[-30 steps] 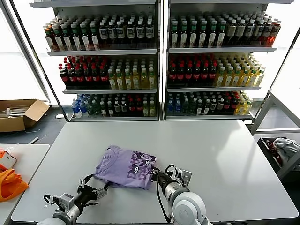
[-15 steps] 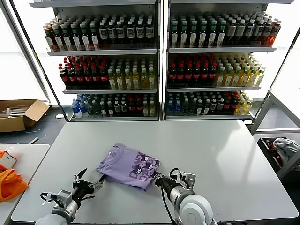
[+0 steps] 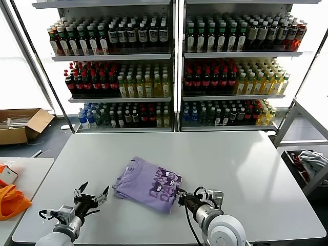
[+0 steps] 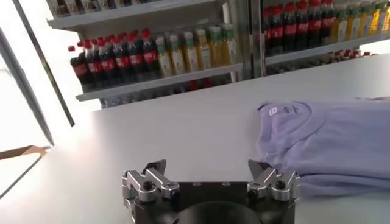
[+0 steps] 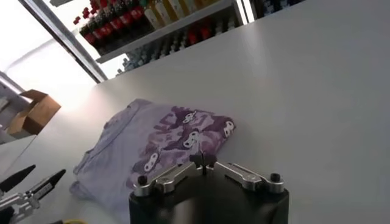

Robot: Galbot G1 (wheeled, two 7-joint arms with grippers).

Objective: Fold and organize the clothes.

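The clothes are one folded lavender T-shirt (image 3: 148, 182) with a dark purple-and-white print, lying on the white table (image 3: 241, 169). It also shows in the left wrist view (image 4: 329, 143) and the right wrist view (image 5: 152, 146). My right gripper (image 3: 180, 195) is at the shirt's near right corner, shut, with its tips (image 5: 202, 159) pinched on the printed edge. My left gripper (image 3: 93, 190) stands open over bare table to the left of the shirt, apart from it, with nothing between its fingers (image 4: 207, 165).
Shelves of bottles (image 3: 174, 66) stand behind the table. Orange fabric (image 3: 10, 200) lies on a side table at the left, with a cardboard box (image 3: 20, 125) on the floor beyond it. A rack holding cloth (image 3: 307, 164) stands at the right.
The shirt has slid to the right along with my shut right gripper. My left gripper has pulled back to the left, off the shirt's edge, and stayed open.
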